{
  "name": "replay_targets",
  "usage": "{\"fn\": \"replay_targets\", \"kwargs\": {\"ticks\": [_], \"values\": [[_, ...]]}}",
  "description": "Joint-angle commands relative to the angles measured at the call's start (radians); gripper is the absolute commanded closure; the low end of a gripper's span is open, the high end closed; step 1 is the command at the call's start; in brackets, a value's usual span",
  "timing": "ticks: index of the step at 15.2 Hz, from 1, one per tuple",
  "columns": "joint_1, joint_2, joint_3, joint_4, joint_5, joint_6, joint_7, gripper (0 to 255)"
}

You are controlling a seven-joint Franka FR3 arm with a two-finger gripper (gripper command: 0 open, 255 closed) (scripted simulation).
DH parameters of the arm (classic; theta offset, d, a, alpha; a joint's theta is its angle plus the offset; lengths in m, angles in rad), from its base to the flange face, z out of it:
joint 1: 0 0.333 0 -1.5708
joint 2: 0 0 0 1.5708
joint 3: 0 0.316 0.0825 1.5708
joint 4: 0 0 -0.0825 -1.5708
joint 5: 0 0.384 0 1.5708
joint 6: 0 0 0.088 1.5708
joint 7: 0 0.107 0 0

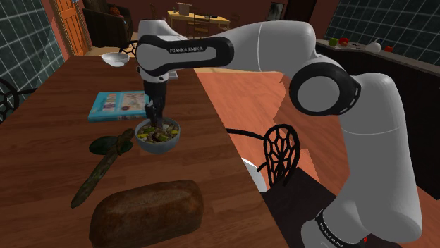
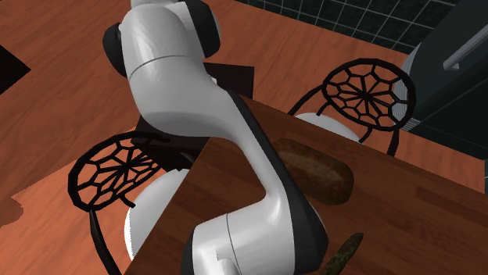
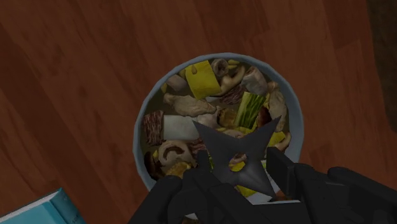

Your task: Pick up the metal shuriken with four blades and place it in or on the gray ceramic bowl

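- Your gripper [image 3: 238, 164]: the jaws look to be pinching the shuriken [image 3: 232, 151]. It is dark, has four blades and lies flat between the two fingers, as far as I can judge from the wrist view.
- It hangs right over the blue-grey bowl [image 3: 141, 121], which is full of mixed food bits. I can't tell whether the shuriken touches the food.
- Progress, my read: pick done, carry done. What's left for you is to open the jaws so it drops onto the food, then lift clear.
- Risk: a blade could snag a finger on release, so open wide.
- Table [image 1: 49, 120], shoulder view, left to right:
  - a green dagger [image 1: 106, 160] lies along the middle;
  - a small white dish [image 1: 116, 58] sits at the far end;
  - a blue book [image 1: 118, 104] lies just beyond the bowl;
  - a brown loaf [image 1: 148, 211] sits at the near end;
  - the bowl itself is near the right edge, about mid-length.
- Off that edge, a black wire-back chair [image 1: 282, 149] stands close to the table.
- Room: reddish wood floor [image 1: 247, 91], orange door [image 1: 70, 25] at the far left, dark tiled wall [image 1: 21, 35] on the left and another on the right.
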Motion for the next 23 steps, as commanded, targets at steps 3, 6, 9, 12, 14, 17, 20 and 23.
{"fn": "replay_targets", "kwargs": {"ticks": [3, 6, 9, 12, 14, 17, 20, 23], "values": [[-0.001, 0.008, -0.001, -0.042, 0.0, 0.05, -0.003, 255], [-0.001, 0.011, -0.001, -0.055, -0.001, 0.067, -0.004, 255], [-0.001, 0.011, -0.001, -0.055, -0.001, 0.067, -0.004, 255], [-0.001, 0.011, -0.001, -0.055, -0.001, 0.067, -0.004, 255], [-0.001, 0.011, -0.001, -0.055, -0.001, 0.067, -0.004, 0], [-0.001, 0.011, -0.001, -0.055, -0.001, 0.067, -0.004, 0], [-0.003, 0.004, -0.001, 0.0, 0.0, 0.004, -0.004, 0], [-0.003, 0.003, -0.001, 0.059, 0.0, -0.055, -0.004, 0]]}}
